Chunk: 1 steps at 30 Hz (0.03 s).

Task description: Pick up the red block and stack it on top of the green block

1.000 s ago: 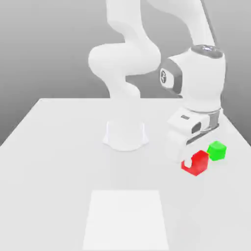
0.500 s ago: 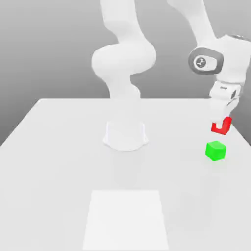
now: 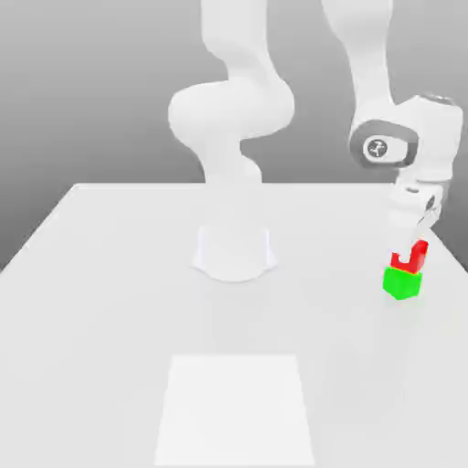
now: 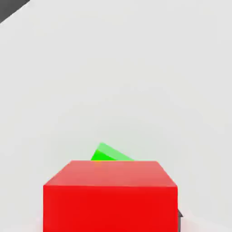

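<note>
two blocks are stacked at the table's (image 3: pixel 110 274) 3 o'clock edge in the exterior view. the red block (image 3: pixel 412 260) is clamped in the narrowly closed gripper (image 3: pixel 409 249), directly at its 6 o'clock, and is seated on or just above the green block (image 3: pixel 402 282); contact cannot be told.

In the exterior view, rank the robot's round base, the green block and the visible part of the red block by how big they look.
1. Robot's round base, largest by far.
2. Green block.
3. Red block, smallest as seen, but the gripper covers part of it, so its rank against the green block is unsure.
</note>
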Available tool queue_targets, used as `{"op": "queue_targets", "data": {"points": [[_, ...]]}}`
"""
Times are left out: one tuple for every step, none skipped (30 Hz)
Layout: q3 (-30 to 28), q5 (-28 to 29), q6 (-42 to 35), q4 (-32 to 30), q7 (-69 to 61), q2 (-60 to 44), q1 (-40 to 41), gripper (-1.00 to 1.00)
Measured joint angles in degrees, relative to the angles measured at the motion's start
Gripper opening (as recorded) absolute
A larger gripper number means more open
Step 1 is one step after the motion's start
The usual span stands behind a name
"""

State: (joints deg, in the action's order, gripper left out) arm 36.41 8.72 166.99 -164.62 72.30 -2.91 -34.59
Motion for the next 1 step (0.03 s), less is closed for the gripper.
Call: {"op": "queue_targets", "data": {"points": [[-0.6, 1.9, 0.5, 0.1, 1.4, -0.8, -0.1, 1.00]]}}
